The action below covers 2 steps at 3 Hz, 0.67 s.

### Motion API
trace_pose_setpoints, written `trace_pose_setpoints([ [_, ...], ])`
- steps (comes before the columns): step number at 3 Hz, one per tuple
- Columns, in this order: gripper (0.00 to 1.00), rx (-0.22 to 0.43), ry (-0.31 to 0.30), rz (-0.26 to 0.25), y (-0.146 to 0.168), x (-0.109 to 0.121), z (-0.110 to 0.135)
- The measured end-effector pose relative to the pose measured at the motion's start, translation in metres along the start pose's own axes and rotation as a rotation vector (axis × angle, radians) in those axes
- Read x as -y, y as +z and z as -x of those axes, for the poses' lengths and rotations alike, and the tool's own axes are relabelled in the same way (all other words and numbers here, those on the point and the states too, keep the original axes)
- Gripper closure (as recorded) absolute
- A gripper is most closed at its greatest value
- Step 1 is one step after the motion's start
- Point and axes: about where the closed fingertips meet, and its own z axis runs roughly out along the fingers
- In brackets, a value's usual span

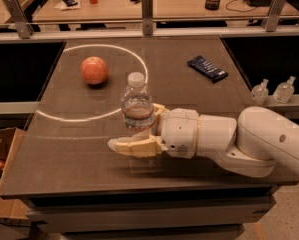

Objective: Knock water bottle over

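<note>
The water bottle (137, 104) is clear with a white cap and a thin reddish label band. It stands upright near the middle of the dark table (64, 169). My gripper (135, 127) reaches in from the right with its cream fingers open on either side of the bottle's lower half. The near finger (131, 146) lies in front of the bottle, and the far finger (159, 110) shows just behind it. Whether the fingers touch the bottle I cannot tell.
A red apple (94, 70) sits at the back left inside a white circle line. A dark blue snack packet (207, 68) lies at the back right. Two small pump bottles (260, 92) stand on the ledge at the right. A cardboard box (0, 151) sits on the floor left.
</note>
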Motion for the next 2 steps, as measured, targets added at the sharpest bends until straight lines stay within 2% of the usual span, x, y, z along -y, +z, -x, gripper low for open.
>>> trace_pose_setpoints([
  [1, 0.63, -0.016, 0.003, -0.001, -0.001, 0.001, 0.003],
  [2, 0.87, -0.032, -0.016, 0.049, -0.005, 0.010, 0.023],
])
